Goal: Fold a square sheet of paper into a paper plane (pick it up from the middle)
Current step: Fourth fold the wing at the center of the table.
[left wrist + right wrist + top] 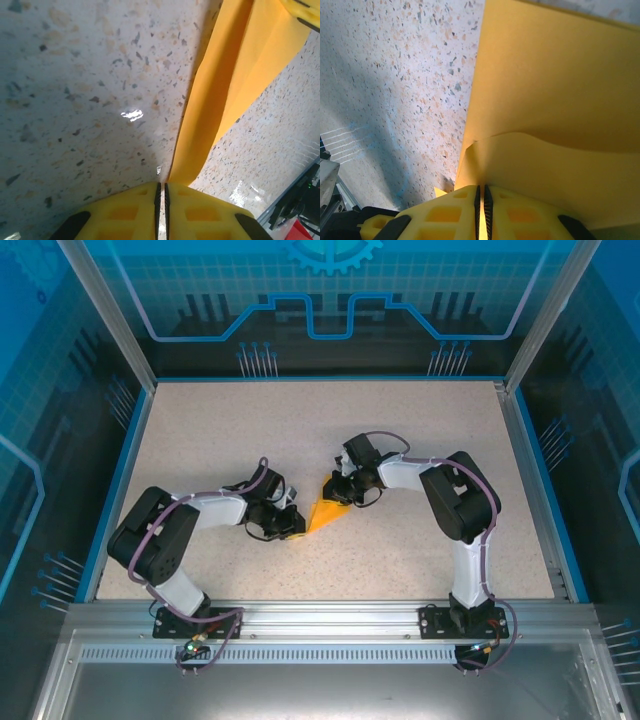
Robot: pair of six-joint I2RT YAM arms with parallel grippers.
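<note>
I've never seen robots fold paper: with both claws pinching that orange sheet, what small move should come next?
Likely slide the left claw along the crease to sharpen it: it and the right claw pinch opposite ends of the folded sheet, whose flaps bulge loosely.

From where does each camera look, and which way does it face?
Top external: above, behind the bases, facing down at the table; both arms show.
Left wrist: on the left arm, facing along the left gripper, shut on the folded paper.
Right wrist: same, along the right gripper.
Shared: that paper, in all views.
</note>
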